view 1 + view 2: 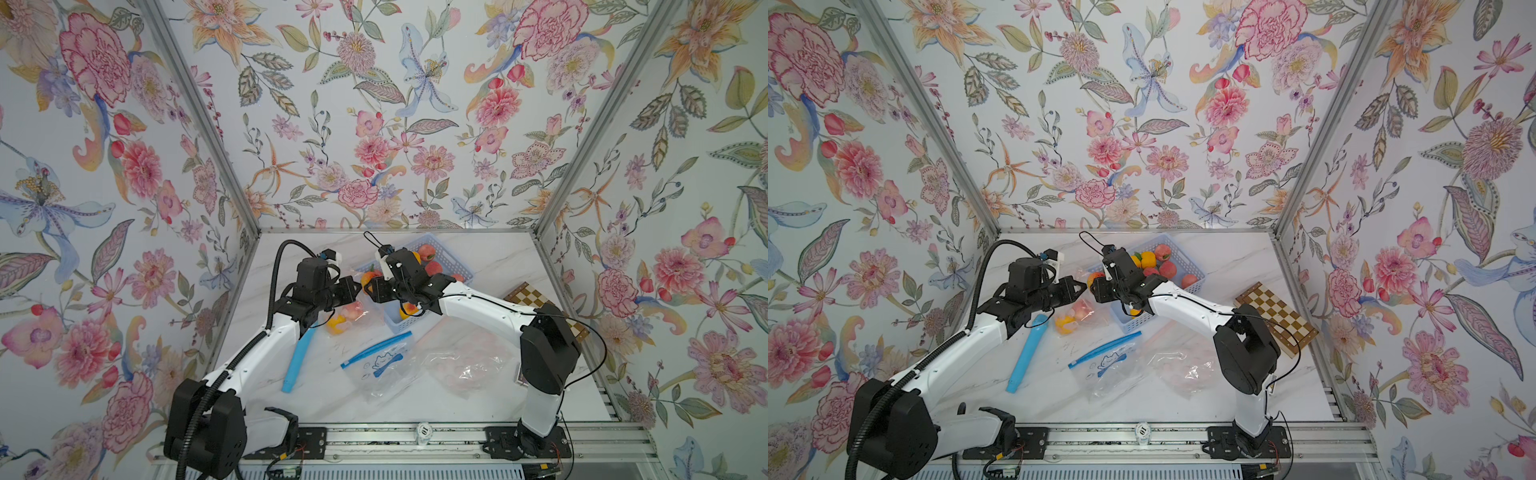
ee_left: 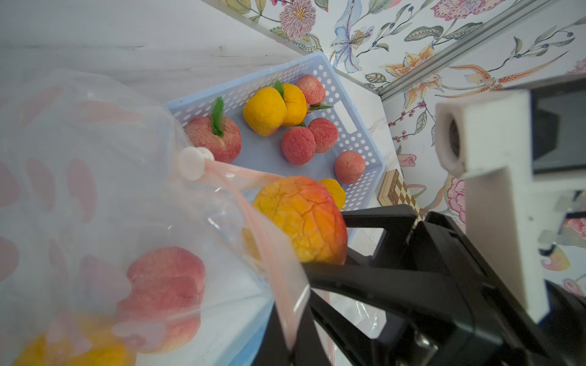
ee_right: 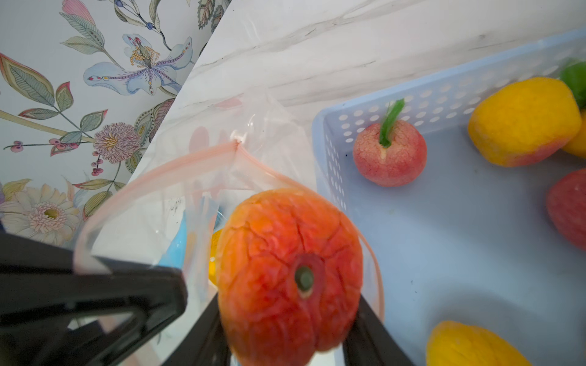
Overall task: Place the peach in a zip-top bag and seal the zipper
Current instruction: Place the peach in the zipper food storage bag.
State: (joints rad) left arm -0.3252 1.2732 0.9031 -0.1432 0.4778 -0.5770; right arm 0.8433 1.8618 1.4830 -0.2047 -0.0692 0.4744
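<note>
The rounded orange-red peach (image 3: 285,275) with a cracked skin and a short green stem stub sits right at the mouth of the clear plastic zip-top bag (image 2: 95,190) with a pink zipper strip. In the right wrist view the strip loops around it, and in the left wrist view part of it already shows through the film. The right tool (image 2: 336,244) pinches the peach, one black jaw on either side. The left tool (image 1: 1080,286) is pressed together on the bag's rim and holds the mouth open facing the right arm. The bag's body hangs below and away from the peach, toward the left arm, so the move to come looks like a short push or drop inward by the right arm, which alone carries the fruit. A pink fruit (image 2: 165,294) and a yellow fruit (image 2: 73,348) already lie in the bag. The white slider (image 2: 193,163) sits at the zipper's far end. Just beside stands the pale blue perforated plastic basket (image 2: 358,139) of spare fruit on the white marbled worktop (image 3: 317,38).
</note>
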